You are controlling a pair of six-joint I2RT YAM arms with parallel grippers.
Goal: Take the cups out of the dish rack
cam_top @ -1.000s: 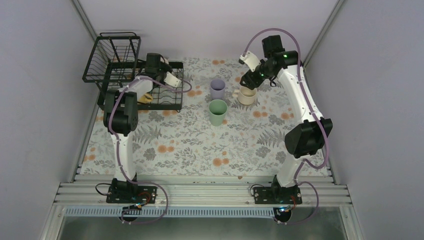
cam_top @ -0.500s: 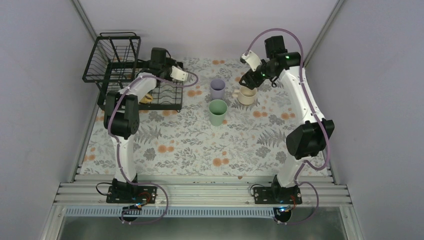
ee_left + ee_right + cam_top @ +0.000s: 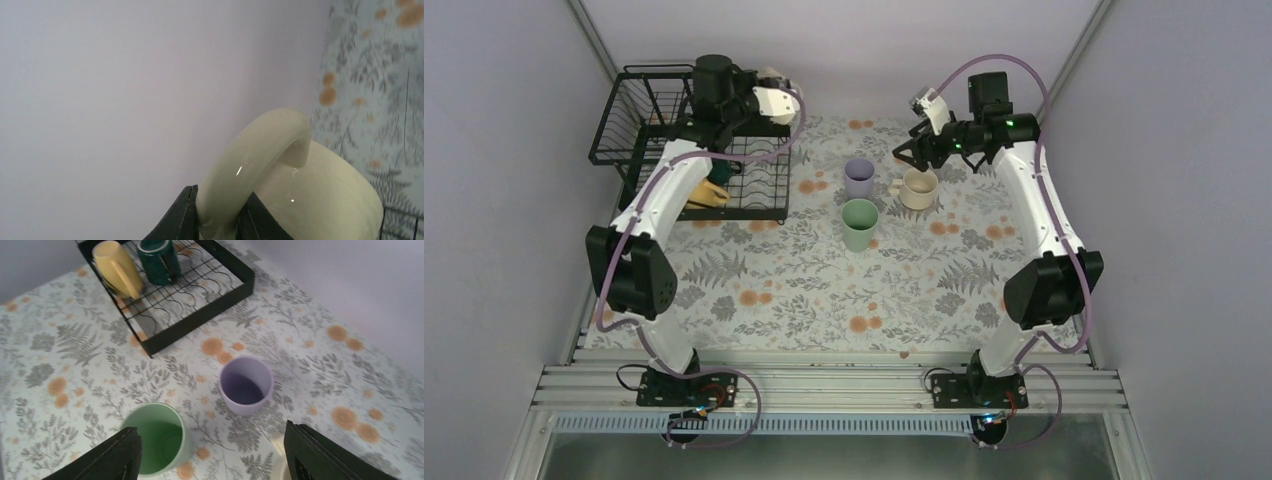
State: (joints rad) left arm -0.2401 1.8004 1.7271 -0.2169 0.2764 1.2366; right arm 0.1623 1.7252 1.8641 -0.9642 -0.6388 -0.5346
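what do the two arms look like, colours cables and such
The left arm and right arm match: white curved links, bulky black joint housings, black bases. A lavender cable loops along each. The fingers are flat and black; a small green light glows near the right wrist.

The surface (image 3: 804, 290) has a pale print of grey ferns and orange flowers and runs wall to wall. Plain lavender-grey walls on three sides: far wall (image 3: 854, 50), left wall (image 3: 494, 200), right wall (image 3: 1184, 200). Slanted aluminium posts sit in the corners, far-left post (image 3: 595, 40) and far-right post (image 3: 1076, 55). A ribbed aluminium rail (image 3: 844, 385) lines the near edge, with a dull metal sheet (image 3: 844, 458) nearer still. Light is soft and even.
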